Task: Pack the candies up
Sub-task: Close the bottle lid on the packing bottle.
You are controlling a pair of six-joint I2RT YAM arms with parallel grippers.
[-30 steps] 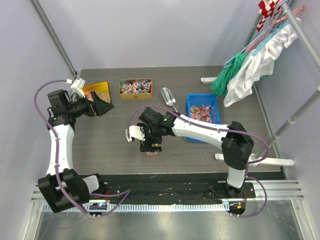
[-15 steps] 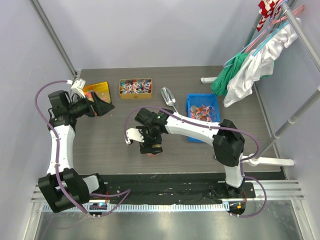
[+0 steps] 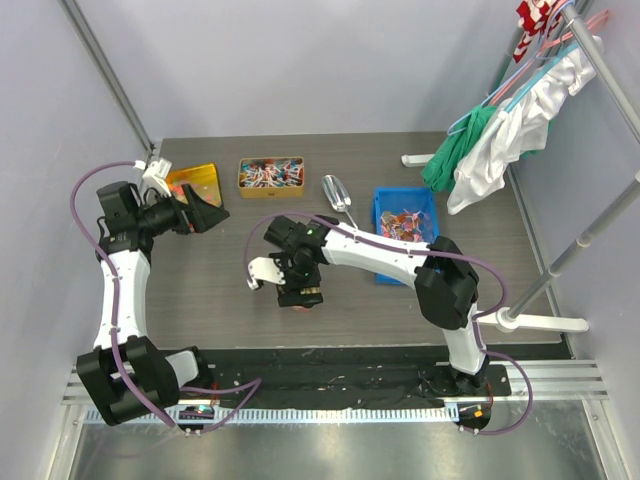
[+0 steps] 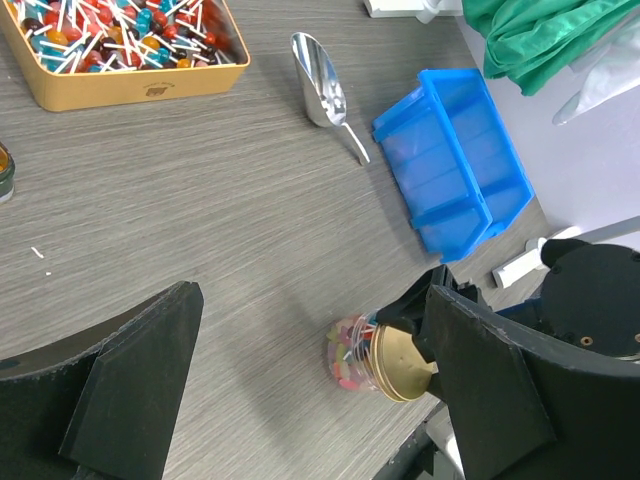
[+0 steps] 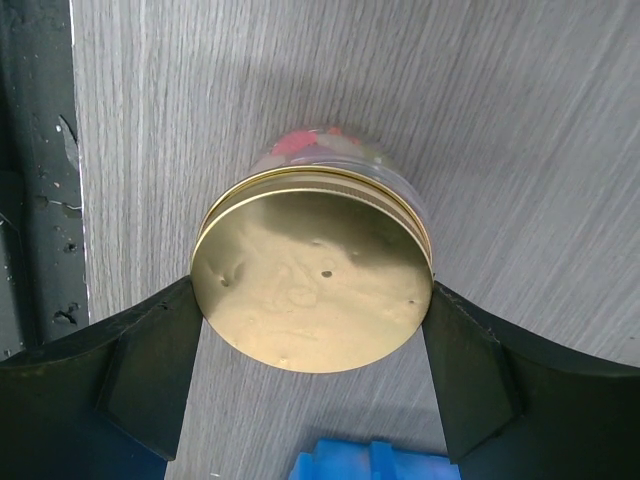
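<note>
Right fingers clamped on the candy jar's gold lid, front middle of the worktop.

I saw the candies as a small heap of reds, yellows and oranges behind the clear wall of the jar, and the right fingers pressed on the lid's rim from both sides. From above, the right wrist hid nearly all of the jar. The left fingers were spread wide with nothing between them, held over the worktop's left side, well apart from the jar. Behind the jar lay a metal scoop, and beside it a blue bin with more wrapped sweets, its near left corner crossed by the right arm. A yellow tin of sweets on sticks sat at the back, an orange box lay by the left wrist, and clothes hung at the far right.
</note>
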